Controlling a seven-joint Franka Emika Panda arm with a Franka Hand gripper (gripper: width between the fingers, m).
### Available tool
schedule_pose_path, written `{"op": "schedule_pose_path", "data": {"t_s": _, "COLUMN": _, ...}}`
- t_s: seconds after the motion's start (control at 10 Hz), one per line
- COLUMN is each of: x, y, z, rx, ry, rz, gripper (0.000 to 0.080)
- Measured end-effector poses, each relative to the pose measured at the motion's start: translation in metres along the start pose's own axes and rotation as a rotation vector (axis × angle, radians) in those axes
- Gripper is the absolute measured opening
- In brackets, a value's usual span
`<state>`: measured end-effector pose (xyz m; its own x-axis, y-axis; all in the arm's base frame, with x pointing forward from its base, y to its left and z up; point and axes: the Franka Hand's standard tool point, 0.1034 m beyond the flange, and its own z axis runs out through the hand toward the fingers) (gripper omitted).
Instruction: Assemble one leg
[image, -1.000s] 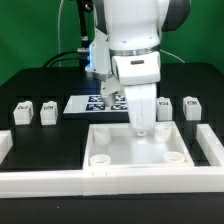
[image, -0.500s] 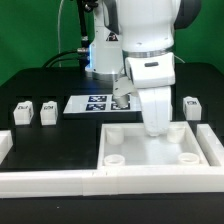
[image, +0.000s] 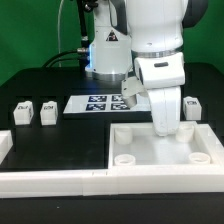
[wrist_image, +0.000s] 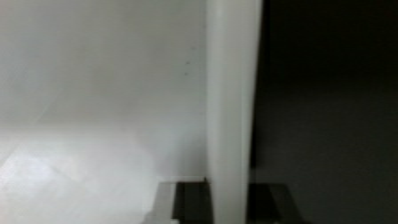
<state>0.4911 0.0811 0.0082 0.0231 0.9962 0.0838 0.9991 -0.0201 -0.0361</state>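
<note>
My gripper (image: 166, 128) reaches down onto the far wall of the large square white tray (image: 150, 168) at the exterior view's right. In the wrist view the tray's thin upright wall (wrist_image: 231, 100) runs between the two dark fingers (wrist_image: 187, 205), and the gripper (wrist_image: 228, 205) is shut on it. Two legs (image: 22, 113) (image: 47, 112), small white blocks with tags, stand on the black table at the left. Another leg (image: 191, 107) stands at the right, just behind the tray. Round sockets (image: 124, 157) show in the tray's near corners.
The marker board (image: 100, 103) lies flat behind the tray, partly hidden by the arm. A long white rail (image: 50, 180) runs along the front edge, with a short white piece (image: 5, 145) at its left end. The arm's base (image: 105, 50) stands at the back.
The gripper has moved toward the exterior view's right, and the tray has slid with it. The legs on the left have stayed in place.
</note>
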Motion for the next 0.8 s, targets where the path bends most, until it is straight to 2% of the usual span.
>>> {"op": "schedule_pose_path", "data": {"t_s": 0.1, "x": -0.0003, "y": -0.0005, "z": 0.0007, "rx": 0.001, "ry": 0.000, "rz": 0.001, "gripper": 0.0061}}
{"op": "schedule_pose_path", "data": {"t_s": 0.4, "x": -0.0013, "y": -0.0007, "z": 0.0011, "rx": 0.002, "ry": 0.000, "rz": 0.003, "gripper": 0.0497}}
{"op": "schedule_pose_path", "data": {"t_s": 0.5, "x": -0.0016, "y": -0.0007, "z": 0.0012, "rx": 0.003, "ry": 0.000, "rz": 0.003, "gripper": 0.0497}}
{"op": "schedule_pose_path", "data": {"t_s": 0.6, "x": -0.0017, "y": -0.0008, "z": 0.0012, "rx": 0.003, "ry": 0.000, "rz": 0.003, "gripper": 0.0620}}
{"op": "schedule_pose_path", "data": {"t_s": 0.8, "x": -0.0021, "y": -0.0008, "z": 0.0014, "rx": 0.003, "ry": 0.000, "rz": 0.004, "gripper": 0.0640}}
